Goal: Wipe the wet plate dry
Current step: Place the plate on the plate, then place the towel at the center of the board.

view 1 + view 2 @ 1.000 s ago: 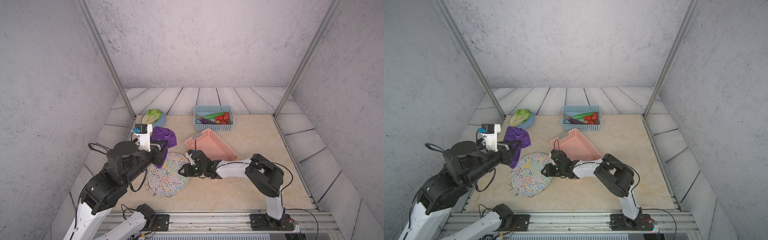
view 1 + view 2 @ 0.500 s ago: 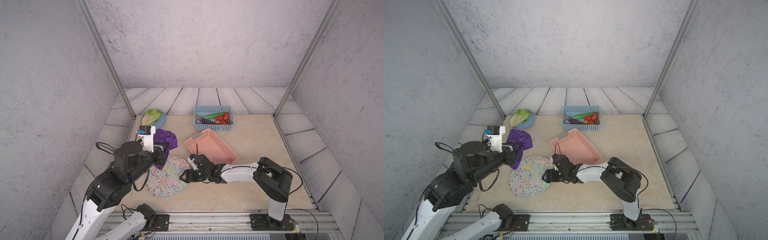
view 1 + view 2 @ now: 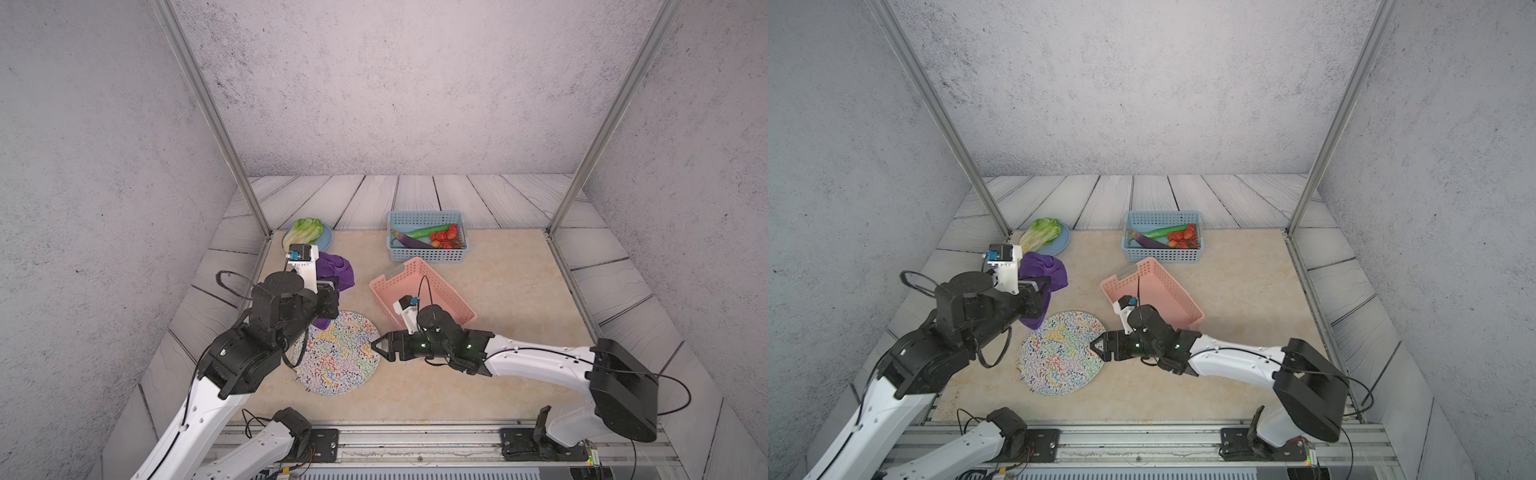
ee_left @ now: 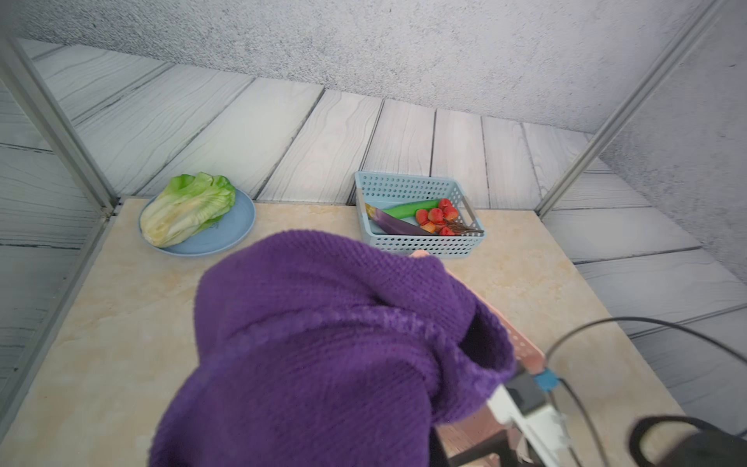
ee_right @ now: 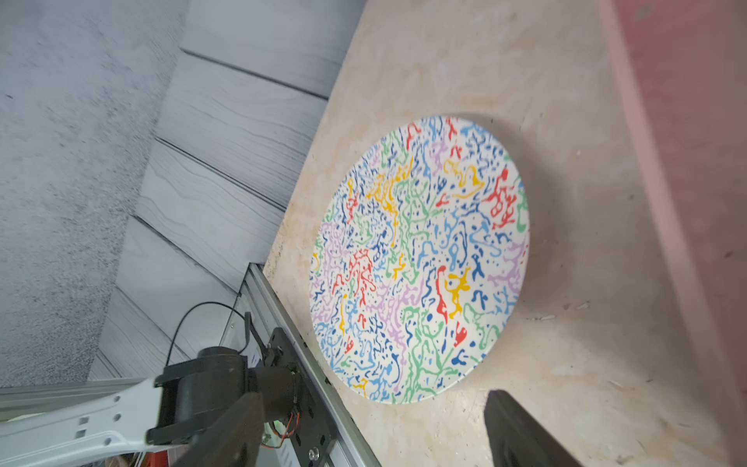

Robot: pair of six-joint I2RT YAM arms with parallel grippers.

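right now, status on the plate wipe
Left gripper shut on purple cloth. Right gripper open beside plate rim. Plate flat on table. Pink basket close by.

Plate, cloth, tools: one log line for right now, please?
left tool: shut on purple cloth | right tool: open, at plate rim | plate: flat on table

the plate (image 3: pixel 337 353), round and white with many-coloured squiggles, lay flat on the tabletop (image 3: pixel 498 291), toward 7 o'clock from its middle. the purple cloth (image 3: pixel 340 271), knitted and bunched, hung at the plate's 11 o'clock, its lower end just by the rim.
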